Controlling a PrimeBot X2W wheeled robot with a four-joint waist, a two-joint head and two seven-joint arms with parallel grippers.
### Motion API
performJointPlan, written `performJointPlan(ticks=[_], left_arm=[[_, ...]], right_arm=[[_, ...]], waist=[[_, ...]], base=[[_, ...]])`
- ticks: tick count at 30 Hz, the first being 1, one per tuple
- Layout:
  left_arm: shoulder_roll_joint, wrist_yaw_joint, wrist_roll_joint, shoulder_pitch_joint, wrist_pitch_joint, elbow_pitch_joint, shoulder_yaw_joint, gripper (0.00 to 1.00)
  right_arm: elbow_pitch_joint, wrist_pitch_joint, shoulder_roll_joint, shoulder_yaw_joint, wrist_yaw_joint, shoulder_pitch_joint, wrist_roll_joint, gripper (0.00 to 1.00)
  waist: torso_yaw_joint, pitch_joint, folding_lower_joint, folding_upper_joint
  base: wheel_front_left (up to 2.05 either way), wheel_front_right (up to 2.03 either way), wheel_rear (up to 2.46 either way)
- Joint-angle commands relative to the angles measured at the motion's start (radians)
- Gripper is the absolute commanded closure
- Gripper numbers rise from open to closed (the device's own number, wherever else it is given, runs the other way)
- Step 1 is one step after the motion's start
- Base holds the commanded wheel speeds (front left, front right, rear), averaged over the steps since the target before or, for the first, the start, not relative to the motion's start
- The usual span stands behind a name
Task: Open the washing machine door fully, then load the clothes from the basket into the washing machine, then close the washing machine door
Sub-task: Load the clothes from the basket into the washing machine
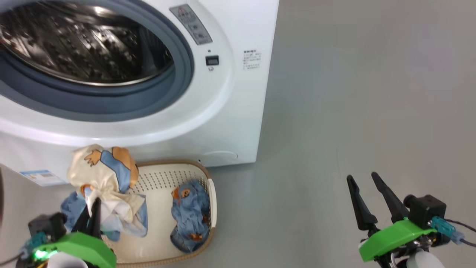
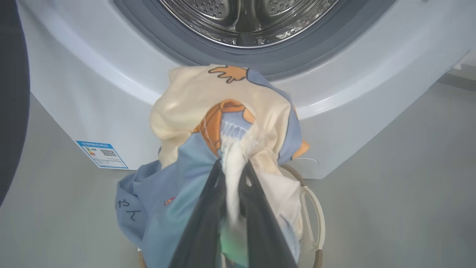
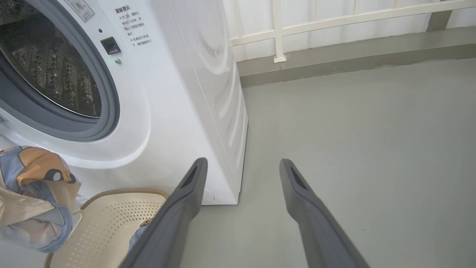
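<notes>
You see the washer [image 1: 230, 111] with its mouth uncovered, the steel drum [image 1: 85, 44] and grey ring [image 1: 111, 100] exposed. The door [image 2: 11, 93] appears as a dark curved edge at the far left of the left wrist view, swung clear of the opening. Your left gripper [image 1: 93, 204] [image 2: 232, 167], at lower left in the head view, is pressed together on a cream, blue and orange garment [image 1: 104, 175] [image 2: 208, 108] [image 3: 33, 193], pinching a bunched white fold between its fingers. The garment hangs lifted over the left end of the basket [image 1: 208, 175] [image 3: 122, 216], in front of the washer's lower panel and below the drum mouth. The basket stands on the floor [image 1: 353, 93] just before the washer. A second garment [image 1: 189, 214], blue with orange prints, lies in the basket's right half against the wall. Your right gripper [image 1: 361, 178] [image 3: 242, 163], at lower right, is spread wide and holds nothing; it hangs over bare grey floor, well apart from the basket and to the washer's right. A blue sticker [image 1: 41, 176] [image 2: 102, 154] marks the washer's lower front corner, left of the garment.
</notes>
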Motion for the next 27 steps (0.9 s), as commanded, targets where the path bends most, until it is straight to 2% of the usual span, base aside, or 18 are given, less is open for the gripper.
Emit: performJointPlan(ticks=[1,13,27], left_arm=[[0.018,0.006,0.032,0.025,-0.014,-0.053,0.063,1.0],[-0.031,0.006,0.143,0.198,-0.014,-0.245,0.139,1.0],[-0.09,0.006,0.191,0.349,-0.014,-0.476,0.218,1.0]], right_arm=[[-0.021,-0.012,-0.013,0.011,0.002,0.022,0.01,0.0],[-0.032,-0.012,-0.032,-0.026,0.002,0.117,0.019,0.0],[-0.074,-0.012,-0.033,-0.076,0.002,0.157,0.016,0.0]], waist=[[0.02,-0.061,0.0,0.0],[0.045,-0.162,0.0,0.0],[0.054,-0.186,0.0,0.0]], base=[[0.0,0.0,0.0],[0.0,0.0,0.0],[0.0,0.0,0.0]])
